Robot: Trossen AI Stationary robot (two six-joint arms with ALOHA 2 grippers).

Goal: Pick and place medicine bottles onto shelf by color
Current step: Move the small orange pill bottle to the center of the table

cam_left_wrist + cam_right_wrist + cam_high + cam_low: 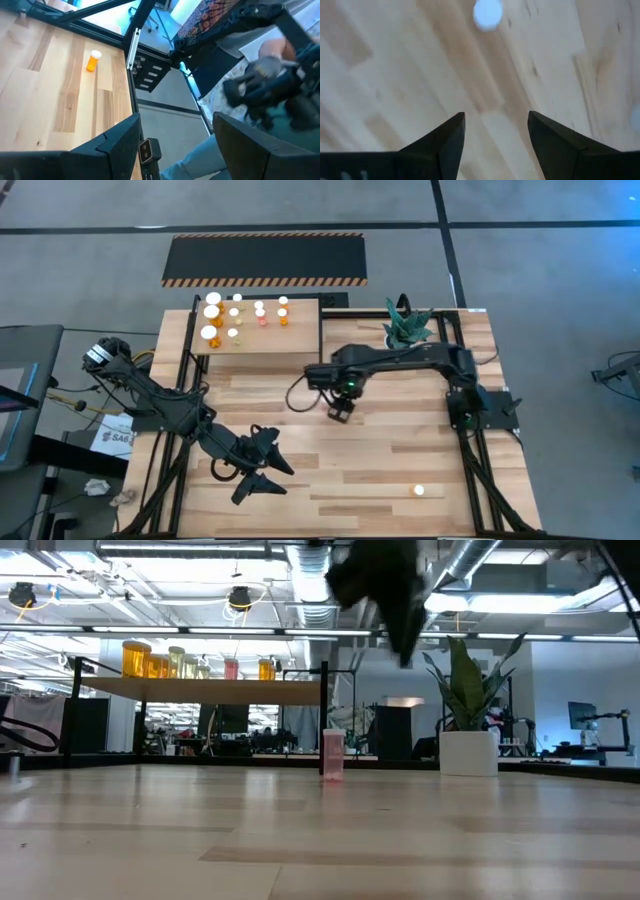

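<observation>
- Pale plank table point(400, 455) carries the shelf point(300, 345) at its far left, bottles point(235, 320) lined on top.
- One white-capped bottle point(419, 490) stands near the right front edge.
- Right gripper point(341, 409) hovers mid-table, fingers spread, empty.
- Left gripper point(262, 468), also spread, waits front left.

Left gripper point(176, 145): its two dark fingers point(117, 145) occupy the lower frame, spread apart with nothing between them. Wooden table point(45, 75) fills the left side. One orange medicine bottle point(93, 61), white-capped, lies on it at upper left, near the table's black frame rail point(131, 47). Right side is blurred; contents indeterminate.
</observation>
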